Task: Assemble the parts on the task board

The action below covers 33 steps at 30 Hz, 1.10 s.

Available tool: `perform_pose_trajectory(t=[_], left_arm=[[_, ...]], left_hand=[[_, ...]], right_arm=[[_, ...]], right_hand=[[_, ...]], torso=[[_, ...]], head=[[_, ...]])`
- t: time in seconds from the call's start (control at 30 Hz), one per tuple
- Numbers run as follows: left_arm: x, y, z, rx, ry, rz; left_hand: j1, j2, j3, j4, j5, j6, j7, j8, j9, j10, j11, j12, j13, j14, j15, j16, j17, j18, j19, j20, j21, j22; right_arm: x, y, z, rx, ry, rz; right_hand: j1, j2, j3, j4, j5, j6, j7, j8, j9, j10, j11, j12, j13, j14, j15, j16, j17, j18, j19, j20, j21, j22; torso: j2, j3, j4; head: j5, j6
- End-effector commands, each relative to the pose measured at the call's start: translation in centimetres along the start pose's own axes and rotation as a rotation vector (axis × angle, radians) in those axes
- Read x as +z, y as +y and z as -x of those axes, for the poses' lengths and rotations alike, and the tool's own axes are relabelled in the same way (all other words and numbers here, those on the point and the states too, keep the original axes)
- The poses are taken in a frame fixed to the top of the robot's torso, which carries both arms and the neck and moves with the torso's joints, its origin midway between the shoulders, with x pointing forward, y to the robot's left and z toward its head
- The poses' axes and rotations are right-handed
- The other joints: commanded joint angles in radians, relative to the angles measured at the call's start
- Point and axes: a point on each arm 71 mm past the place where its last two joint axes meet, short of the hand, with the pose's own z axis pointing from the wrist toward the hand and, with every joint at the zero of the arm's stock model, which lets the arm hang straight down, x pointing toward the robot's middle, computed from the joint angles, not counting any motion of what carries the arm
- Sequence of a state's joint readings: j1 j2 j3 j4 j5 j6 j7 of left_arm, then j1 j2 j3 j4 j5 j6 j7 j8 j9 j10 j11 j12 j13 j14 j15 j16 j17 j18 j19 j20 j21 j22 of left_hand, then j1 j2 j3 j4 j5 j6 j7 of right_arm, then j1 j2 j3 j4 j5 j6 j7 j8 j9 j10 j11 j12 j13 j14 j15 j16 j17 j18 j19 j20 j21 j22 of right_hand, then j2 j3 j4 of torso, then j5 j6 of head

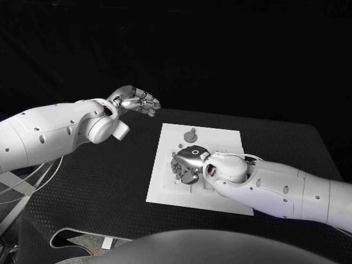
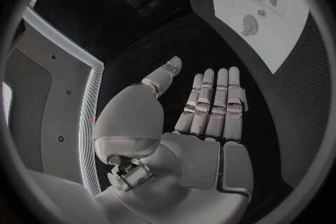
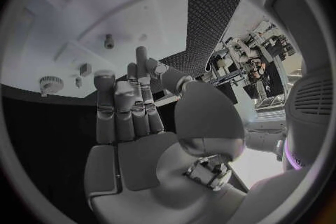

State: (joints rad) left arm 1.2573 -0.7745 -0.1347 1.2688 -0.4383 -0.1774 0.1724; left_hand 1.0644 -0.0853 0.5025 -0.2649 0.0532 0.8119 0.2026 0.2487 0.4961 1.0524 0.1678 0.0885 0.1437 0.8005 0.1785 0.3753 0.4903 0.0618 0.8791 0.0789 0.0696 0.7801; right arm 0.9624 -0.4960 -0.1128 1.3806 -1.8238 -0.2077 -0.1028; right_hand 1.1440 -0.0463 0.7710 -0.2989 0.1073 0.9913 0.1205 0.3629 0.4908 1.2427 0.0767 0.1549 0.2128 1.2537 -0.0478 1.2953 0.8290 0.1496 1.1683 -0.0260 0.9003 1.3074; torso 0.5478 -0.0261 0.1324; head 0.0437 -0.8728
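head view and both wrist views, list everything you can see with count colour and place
table: one, black, under everything
task board: one, white plate, middle of the table
gear-shaped part: one, grey, lying on the far part of the task board, clear of both hands
small parts: a few, grey, on the task board near the gear-shaped part; exact count unclear
left hand: one, silver, raised off to the board's left, fingers straight and apart, holding nothing
right hand: one, silver, over the middle of the task board, fingers curled in its wrist view, holding a small grey part
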Motion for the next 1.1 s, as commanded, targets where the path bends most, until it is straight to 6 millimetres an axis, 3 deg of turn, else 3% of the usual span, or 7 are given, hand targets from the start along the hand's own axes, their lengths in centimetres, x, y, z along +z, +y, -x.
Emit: perform_pose_trajectory(t=[0.03,1.1], left_arm=[[0.0,-0.2,-0.1,-0.001,0.007,-0.008],[0.0,-0.2,-0.1,-0.002,0.009,-0.008]], left_hand=[[-0.009,0.0,0.0,0.007,0.004,-0.008,0.002,0.006,-0.001,0.009,0.0,-0.006,-0.001,0.003,0.001,-0.003,0.001,0.02,-0.005,0.0,0.005,-0.001],[-0.01,0.0,0.001,0.009,0.004,-0.008,0.002,0.006,-0.002,0.009,0.0,-0.007,-0.002,0.003,0.001,-0.005,0.003,0.02,-0.005,0.0,0.005,-0.001]], right_arm=[[0.0,0.2,-0.3,-0.016,0.02,0.014],[0.8,0.3,-2.4,-0.004,0.052,-0.001]], right_hand=[[0.003,0.012,0.013,0.009,0.007,0.005,0.001,0.003,0.001,0.04,-0.024,0.033,0.036,0.006,-0.01,-0.007,0.001,0.112,0.0,-0.005,0.006,0.013],[0.0,0.014,0.014,0.008,0.007,0.005,0.001,0.002,0.003,0.04,-0.024,0.032,0.037,0.006,-0.011,-0.008,0.001,0.112,0.0,-0.005,0.006,0.013]], torso=[[0.0,-0.0008,0.0002],[0.0,-0.002,0.0025]], head=[[0.002,0.0],[0.011,0.0]])
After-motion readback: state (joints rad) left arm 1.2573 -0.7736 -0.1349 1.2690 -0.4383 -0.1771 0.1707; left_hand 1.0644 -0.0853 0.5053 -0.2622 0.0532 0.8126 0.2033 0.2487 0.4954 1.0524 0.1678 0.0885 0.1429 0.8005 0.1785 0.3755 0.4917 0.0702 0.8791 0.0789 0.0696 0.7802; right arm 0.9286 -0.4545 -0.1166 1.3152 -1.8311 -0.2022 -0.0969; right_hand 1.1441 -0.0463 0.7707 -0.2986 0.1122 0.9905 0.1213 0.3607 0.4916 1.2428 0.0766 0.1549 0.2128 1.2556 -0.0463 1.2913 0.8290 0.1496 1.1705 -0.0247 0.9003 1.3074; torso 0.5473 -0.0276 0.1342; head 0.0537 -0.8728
